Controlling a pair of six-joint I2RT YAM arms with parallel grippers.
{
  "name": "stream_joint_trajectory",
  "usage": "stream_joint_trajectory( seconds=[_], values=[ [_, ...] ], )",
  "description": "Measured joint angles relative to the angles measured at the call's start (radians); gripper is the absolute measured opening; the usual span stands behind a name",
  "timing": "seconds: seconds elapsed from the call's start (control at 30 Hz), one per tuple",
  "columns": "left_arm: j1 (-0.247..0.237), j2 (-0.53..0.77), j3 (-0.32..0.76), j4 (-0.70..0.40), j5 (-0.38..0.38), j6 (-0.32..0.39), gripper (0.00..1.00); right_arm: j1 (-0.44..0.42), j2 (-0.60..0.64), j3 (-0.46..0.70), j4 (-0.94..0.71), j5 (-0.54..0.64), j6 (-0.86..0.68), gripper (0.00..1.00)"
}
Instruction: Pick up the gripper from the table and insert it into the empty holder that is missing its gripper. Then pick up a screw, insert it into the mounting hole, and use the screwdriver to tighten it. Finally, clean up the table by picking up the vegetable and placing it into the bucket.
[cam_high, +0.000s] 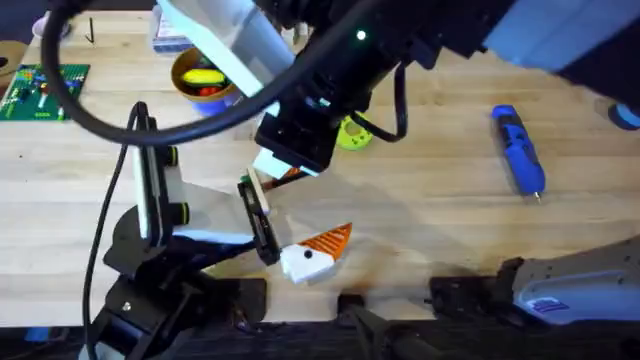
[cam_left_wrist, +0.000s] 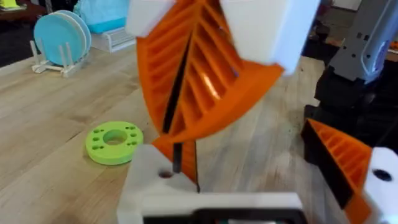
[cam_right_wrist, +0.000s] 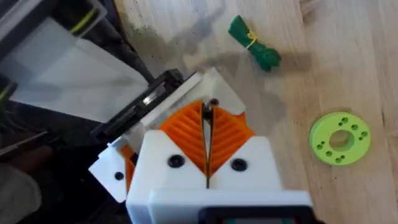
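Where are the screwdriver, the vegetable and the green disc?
screwdriver (cam_high: 518, 148): overhead view, middle of the blue barrel.
vegetable (cam_right_wrist: 254, 42): right wrist view, by the yellow tie around its middle.
green disc (cam_right_wrist: 339, 137): right wrist view, flat top face beside the centre hole.

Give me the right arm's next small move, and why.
Probably ease the right gripper a little further toward the holder. Its shut pads pinch a dark screw just above and beside the empty mounting hole, and the orange gripper there looks only partly seated.
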Motion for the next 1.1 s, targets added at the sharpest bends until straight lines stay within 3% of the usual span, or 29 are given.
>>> stream_joint_trajectory(
  seconds=[0.8,1.1],
  values=[
    [0.000,0.000,0.000,0.000,0.000,0.000,0.993,0.000,0.021,0.004,-0.001,0.053,-0.001,0.006],
    [0.000,0.000,0.000,0.000,0.000,0.000,0.992,0.000,0.021,0.004,-0.001,0.023,-0.001,0.006]
  ],
)
